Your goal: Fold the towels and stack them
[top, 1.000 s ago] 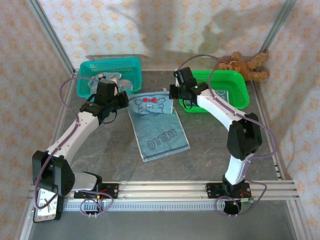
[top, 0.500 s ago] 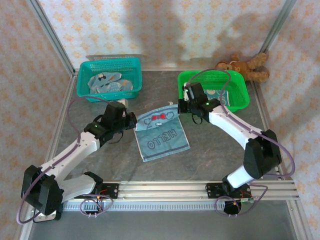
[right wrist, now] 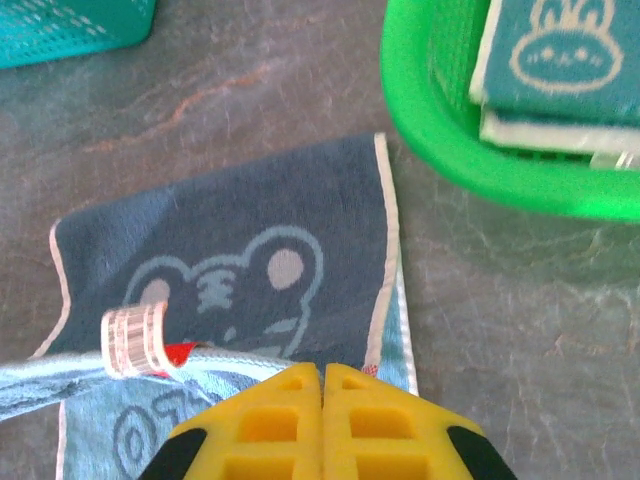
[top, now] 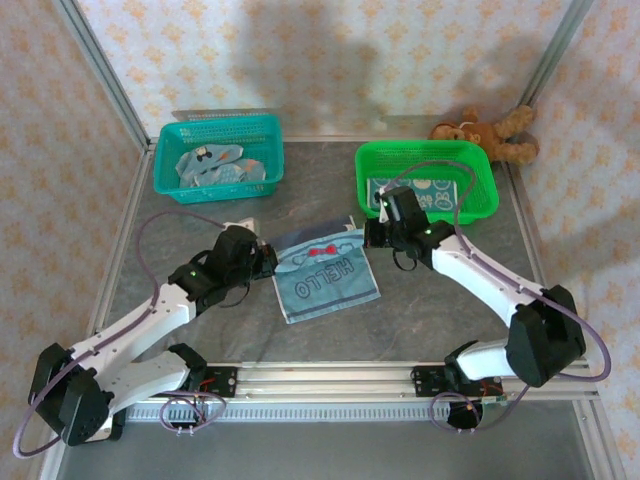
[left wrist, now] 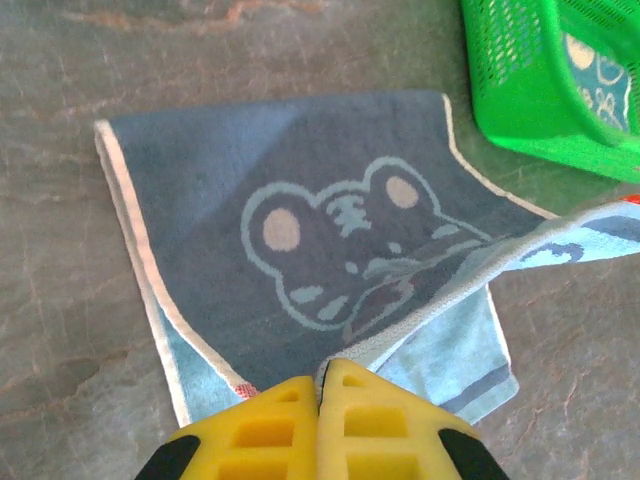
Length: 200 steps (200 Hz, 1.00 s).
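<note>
Two grips: left pincer (left wrist: pixel 322 375) and right pincer (right wrist: pixel 322 372) each clamp the lifted edge of the HELLO towel (top: pixel 328 288) at table (top: pixel 450 325) centre. Other towels (top: pixel 215 165) lie in the teal basket (top: pixel 166 168) at 11 o'clock.

Word on towel: "HELLO", in darker blue capital letters on the lighter blue towel (top: pixel 325 285) that lies on the bench (top: pixel 420 335).
Direction of word: slanted and upside down in the top view.
Right wrist view: only parts of rounded letters, not readable.
</note>
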Each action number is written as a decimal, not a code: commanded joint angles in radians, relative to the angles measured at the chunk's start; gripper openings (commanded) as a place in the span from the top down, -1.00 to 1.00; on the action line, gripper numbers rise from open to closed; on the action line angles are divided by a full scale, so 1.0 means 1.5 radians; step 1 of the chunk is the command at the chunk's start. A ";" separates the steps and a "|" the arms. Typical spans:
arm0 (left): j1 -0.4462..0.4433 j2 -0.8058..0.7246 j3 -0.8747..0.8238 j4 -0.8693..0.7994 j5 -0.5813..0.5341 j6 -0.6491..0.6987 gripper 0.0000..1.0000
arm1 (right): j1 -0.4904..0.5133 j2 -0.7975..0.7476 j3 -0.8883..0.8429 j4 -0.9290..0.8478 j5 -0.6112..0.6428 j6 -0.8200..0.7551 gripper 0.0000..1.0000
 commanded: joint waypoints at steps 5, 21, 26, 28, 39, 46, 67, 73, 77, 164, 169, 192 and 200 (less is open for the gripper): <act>-0.017 -0.017 -0.041 0.027 -0.030 -0.035 1.00 | 0.014 -0.017 -0.044 0.028 -0.002 0.021 0.91; -0.031 -0.020 -0.062 0.040 -0.035 -0.043 1.00 | 0.023 -0.017 -0.069 0.043 0.003 0.021 0.91; -0.035 -0.021 -0.069 0.046 -0.036 -0.045 1.00 | 0.025 -0.017 -0.076 0.049 0.005 0.022 0.92; -0.036 -0.021 -0.072 0.048 -0.037 -0.047 1.00 | 0.026 -0.017 -0.080 0.051 0.005 0.021 0.92; -0.042 -0.021 -0.085 0.060 -0.039 -0.052 1.00 | 0.028 -0.018 -0.094 0.058 0.007 0.024 0.92; -0.047 -0.020 -0.092 0.067 -0.039 -0.056 1.00 | 0.029 -0.018 -0.101 0.062 0.007 0.027 0.92; -0.058 -0.021 -0.111 0.081 -0.041 -0.064 1.00 | 0.034 -0.024 -0.123 0.069 0.014 0.032 0.92; -0.061 -0.022 -0.114 0.084 -0.042 -0.066 1.00 | 0.035 -0.026 -0.129 0.070 0.015 0.034 0.92; -0.063 -0.022 -0.117 0.085 -0.042 -0.067 1.00 | 0.036 -0.028 -0.133 0.072 0.015 0.035 0.93; -0.115 -0.026 -0.174 0.126 -0.050 -0.087 1.00 | 0.052 -0.063 -0.218 0.108 0.040 0.065 0.83; -0.118 -0.027 -0.177 0.130 -0.051 -0.088 1.00 | 0.053 -0.066 -0.223 0.110 0.040 0.067 0.78; -0.136 -0.034 -0.184 0.139 -0.049 -0.095 0.37 | 0.059 -0.078 -0.232 0.106 0.044 0.081 0.19; -0.143 -0.039 -0.182 0.137 -0.047 -0.098 0.04 | 0.061 -0.084 -0.232 0.097 0.049 0.089 -0.01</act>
